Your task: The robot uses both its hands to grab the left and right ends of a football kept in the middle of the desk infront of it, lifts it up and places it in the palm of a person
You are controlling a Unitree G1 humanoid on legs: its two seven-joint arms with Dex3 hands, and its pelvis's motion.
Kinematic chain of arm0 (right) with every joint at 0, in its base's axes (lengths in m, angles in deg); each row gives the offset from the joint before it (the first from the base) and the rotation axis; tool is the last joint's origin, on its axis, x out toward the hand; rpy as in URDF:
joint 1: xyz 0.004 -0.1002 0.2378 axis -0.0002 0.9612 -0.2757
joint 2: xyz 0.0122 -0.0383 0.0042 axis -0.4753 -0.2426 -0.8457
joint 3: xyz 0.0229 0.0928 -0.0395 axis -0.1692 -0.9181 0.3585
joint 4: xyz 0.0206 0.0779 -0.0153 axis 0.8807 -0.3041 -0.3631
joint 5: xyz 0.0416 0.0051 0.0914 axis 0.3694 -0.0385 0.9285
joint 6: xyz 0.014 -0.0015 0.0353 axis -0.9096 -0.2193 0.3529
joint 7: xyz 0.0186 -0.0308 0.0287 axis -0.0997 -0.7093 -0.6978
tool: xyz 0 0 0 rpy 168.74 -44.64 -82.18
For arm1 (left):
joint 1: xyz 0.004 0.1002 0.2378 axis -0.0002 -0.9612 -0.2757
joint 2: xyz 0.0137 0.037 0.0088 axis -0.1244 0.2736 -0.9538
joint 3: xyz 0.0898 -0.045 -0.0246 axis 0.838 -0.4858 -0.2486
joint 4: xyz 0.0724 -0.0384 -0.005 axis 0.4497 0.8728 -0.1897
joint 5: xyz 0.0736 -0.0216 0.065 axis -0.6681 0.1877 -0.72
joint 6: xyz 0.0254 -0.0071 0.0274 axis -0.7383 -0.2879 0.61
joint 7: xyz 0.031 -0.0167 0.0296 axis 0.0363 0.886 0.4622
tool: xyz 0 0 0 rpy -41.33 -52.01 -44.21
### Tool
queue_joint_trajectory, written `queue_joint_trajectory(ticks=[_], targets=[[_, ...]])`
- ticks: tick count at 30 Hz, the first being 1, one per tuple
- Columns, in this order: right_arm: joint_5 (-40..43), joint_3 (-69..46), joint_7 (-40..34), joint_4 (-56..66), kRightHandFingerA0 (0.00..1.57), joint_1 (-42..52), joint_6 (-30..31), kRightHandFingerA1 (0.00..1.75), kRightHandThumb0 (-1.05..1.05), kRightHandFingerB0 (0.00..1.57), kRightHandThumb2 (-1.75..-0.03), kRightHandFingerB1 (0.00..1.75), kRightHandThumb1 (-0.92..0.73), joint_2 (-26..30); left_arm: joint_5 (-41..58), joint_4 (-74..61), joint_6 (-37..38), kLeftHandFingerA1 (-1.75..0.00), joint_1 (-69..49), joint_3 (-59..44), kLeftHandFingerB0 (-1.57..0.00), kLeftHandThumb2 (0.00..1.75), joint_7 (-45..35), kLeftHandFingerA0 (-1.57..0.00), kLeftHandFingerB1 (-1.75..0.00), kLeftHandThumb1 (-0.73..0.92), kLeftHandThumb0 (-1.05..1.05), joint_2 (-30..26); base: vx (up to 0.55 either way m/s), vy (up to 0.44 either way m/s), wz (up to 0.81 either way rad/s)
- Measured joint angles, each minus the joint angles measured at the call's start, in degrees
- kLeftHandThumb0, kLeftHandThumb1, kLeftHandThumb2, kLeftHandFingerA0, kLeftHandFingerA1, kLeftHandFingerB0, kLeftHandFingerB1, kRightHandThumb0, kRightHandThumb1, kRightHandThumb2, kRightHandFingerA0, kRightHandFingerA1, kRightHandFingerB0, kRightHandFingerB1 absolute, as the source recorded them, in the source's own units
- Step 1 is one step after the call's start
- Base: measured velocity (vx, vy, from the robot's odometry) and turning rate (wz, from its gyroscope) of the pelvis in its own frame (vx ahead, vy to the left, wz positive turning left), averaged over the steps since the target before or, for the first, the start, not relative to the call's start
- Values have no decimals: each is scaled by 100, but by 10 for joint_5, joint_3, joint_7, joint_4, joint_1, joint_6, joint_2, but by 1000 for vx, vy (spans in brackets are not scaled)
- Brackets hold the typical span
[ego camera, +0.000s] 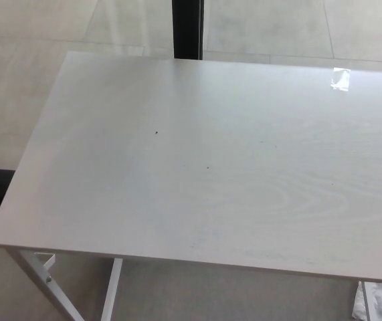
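A: What did you count from the head camera?

B: One desk (197,167), pale wood grain on top, with two white legs (50,284) showing under its near left corner.

A: Anything lying on the desk?

B: One small piece of clear tape (340,78), near the desk's far right corner. Besides that, three tiny dark specks (156,132), all on the desk's middle and left part.

A: And off the desk?

B: One black post (188,29) stood just beyond the desk's far edge. One crumpled white scrap (376,302) lay on the floor below the desk's near right edge.
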Motion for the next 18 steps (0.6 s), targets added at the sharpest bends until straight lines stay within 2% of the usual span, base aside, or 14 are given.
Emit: queue_joint_trajectory(ticks=[1, 3, 4, 5, 6, 8, 9, 11, 15, 16, 17, 18], targets=[[-4, 9, 9, -7, 28, 7, -6, 72, -87, 9, -96, 53, -62, 6, 3, 7, 4, -69, 0, 0, -2, 97, -8, -29, -46, 62, -77, -5, 0, 0, 0], [-12, 27, 24, -19, 28, 20, -18, 72, -87, 9, -96, 53, -62, 18, 11, 19, 13, -69, 1, 0, -2, 97, -22, -29, -46, 62, -77, -13, 0, 0, 0], [-14, 31, 28, -22, 33, 23, -23, 73, -87, 9, -97, 53, -63, 22, 13, 22, 15, -75, 1, 0, -2, 64, -26, -26, -43, 78, -76, -15, 0, 0, 0], [-19, 41, 39, -30, 33, 31, -34, 76, -83, 8, -64, 49, -77, 29, 20, 31, 22, -70, 1, 0, -2, 96, -37, -28, -44, 59, -78, -18, 0, 0, 0], [-22, 46, 46, -33, 26, 34, -41, 72, -88, 7, -98, 53, -64, 33, 24, 35, 26, -71, 1, 0, -2, 98, -45, -29, -45, 61, -81, -20, 0, 0, 0], [-28, 58, 58, -37, 24, 44, -56, 71, -89, 7, -99, 53, -64, 40, 35, 40, 36, -72, 2, -1, -2, 98, -63, -31, -45, 61, -84, -23, 0, 0, 0], [-31, 63, 63, -38, 19, 46, -62, 68, -87, 4, -100, 50, -63, 43, 39, 41, 40, -76, 2, -1, -4, 64, -70, -25, -47, 76, -81, -25, 0, 0, 0], [-38, 72, 74, -40, 14, 50, -76, 66, -83, 7, -97, 52, -62, 48, 50, 45, 49, -75, 4, -1, -4, 64, -86, -24, -44, 77, -84, -28, 0, 0, 0], [-51, 90, 90, -45, 14, 50, -101, 67, -86, 3, -101, 49, -64, 61, 74, 53, 65, -76, 9, -2, -2, 64, -117, -25, -45, 81, -86, -33, 0, 0, 0], [-53, 91, 94, -47, 16, 50, -106, 68, -85, 2, -102, 47, -64, 63, 79, 53, 68, -75, 8, -2, -2, 66, -124, -25, -45, 82, -85, -33, 0, 0, 0], [-55, 91, 96, -50, 17, 51, -111, 69, -83, 6, -101, 50, -62, 65, 83, 53, 70, -73, 7, -2, -2, 105, -129, -35, -46, 66, -84, -33, 0, 0, 0], [-56, 91, 98, -51, 17, 52, -114, 69, -83, 6, -101, 50, -62, 66, 86, 54, 72, -73, 7, -1, -2, 105, -133, -35, -46, 66, -84, -33, 0, 0, 0]])
